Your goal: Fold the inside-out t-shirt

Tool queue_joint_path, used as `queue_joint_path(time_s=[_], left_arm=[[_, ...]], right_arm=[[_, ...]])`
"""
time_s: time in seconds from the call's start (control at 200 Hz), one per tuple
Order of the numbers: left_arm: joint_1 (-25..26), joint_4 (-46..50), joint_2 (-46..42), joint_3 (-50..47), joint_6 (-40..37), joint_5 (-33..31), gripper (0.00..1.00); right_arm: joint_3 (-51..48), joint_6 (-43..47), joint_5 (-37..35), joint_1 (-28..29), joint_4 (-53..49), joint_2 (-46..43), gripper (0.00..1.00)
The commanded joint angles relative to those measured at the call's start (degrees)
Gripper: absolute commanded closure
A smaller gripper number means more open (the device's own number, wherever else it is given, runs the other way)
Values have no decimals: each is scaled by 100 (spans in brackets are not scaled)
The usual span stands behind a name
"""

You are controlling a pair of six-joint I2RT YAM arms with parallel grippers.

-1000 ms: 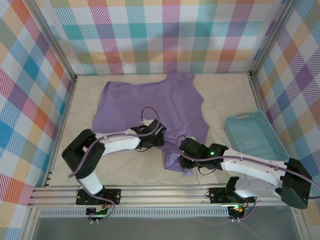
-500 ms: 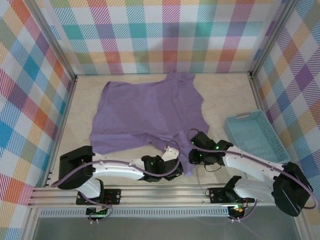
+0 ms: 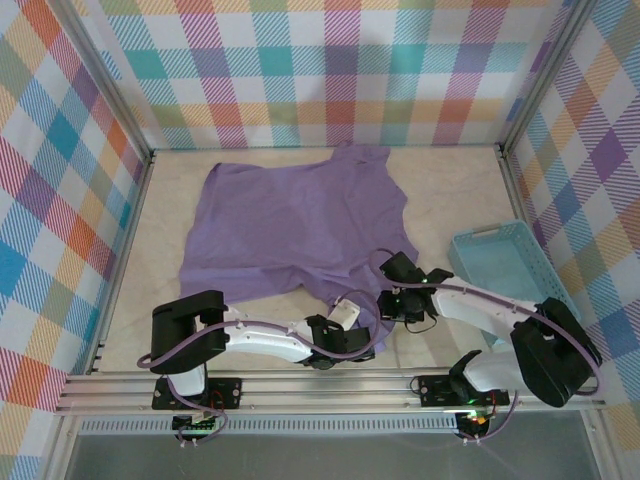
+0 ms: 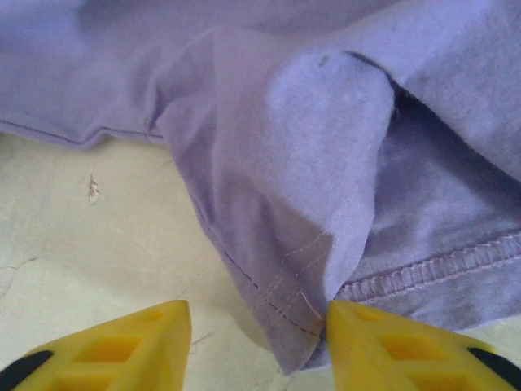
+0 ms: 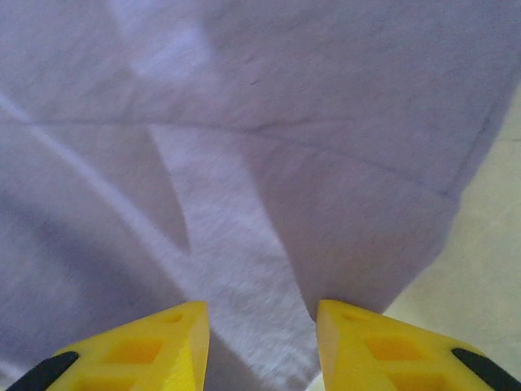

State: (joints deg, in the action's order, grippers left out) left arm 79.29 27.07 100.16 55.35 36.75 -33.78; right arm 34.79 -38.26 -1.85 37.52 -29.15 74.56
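Here, principal item: the inside-out t-shirt [image 3: 290, 225], lavender-purple, thin soft knit with no print, spread mostly flat across the middle and far part of the table [image 3: 455, 190].
Shirt, near edge: a bunched flap trails toward the arm bases, between the two wrists.
Surroundings, right: a light blue basket [image 3: 470, 242] of latticed plastic, rectangular, well apart from the shirt against the right wall.
Surroundings, enclosure: plaid walls [image 3: 330, 70] in many colours on three sides, with an aluminium rail [image 3: 300, 385] along the near edge.
Table surface: pale cream, faintly veined and matt; a small fleck [image 4: 94, 189] lies beside the shirt's edge.
Left gripper [image 4: 259, 314]: yellow wedge-shaped fingers [image 4: 155, 334] stand apart, and a folded corner of the shirt hangs into the gap. The right-hand finger touches the cloth; the other is clear of it, over bare table.
Hem detail: a double-stitched seam [image 4: 440, 265], ribbed in texture, runs beside that corner.
Right gripper [image 5: 260, 314]: yellow fingers [image 5: 163, 338] stand apart, low over creased cloth that lies across the gap, not pinched.
In the way: both arms cross the shirt's near flap and hide part of it from above.
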Motion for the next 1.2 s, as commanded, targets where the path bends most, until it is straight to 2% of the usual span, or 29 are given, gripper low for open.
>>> queue_joint_path(time_s=[0.0, 0.255, 0.395, 0.675, 0.775, 0.945, 1.065, 1.195], left_arm=[[-95, 139, -181, -73, 198, -231, 61], [-127, 107, -336, -320, 432, -325, 79], [-123, -44, -538, -567, 481, -256, 92], [-43, -658, -1252, -1437, 658, 258, 96], [36, -810, -1339, -1571, 639, 435, 92], [140, -574, -1497, -1485, 623, 219, 66], [137, -450, -1662, -1331, 523, 96, 60], [134, -419, -1605, -1191, 408, 23, 58]], right_arm=[[-77, 98, 55, -158, 128, 164, 60], [-54, 139, 29, -448, 178, 443, 63], [83, 144, 29, -637, 120, 724, 65], [466, 254, -141, -895, 55, 1207, 67], [553, 385, -232, -891, 4, 1240, 67], [536, 460, -291, -683, -300, 702, 63], [632, 237, -605, -98, -1076, 10, 60], [622, -341, -773, 739, -1860, -531, 61]])
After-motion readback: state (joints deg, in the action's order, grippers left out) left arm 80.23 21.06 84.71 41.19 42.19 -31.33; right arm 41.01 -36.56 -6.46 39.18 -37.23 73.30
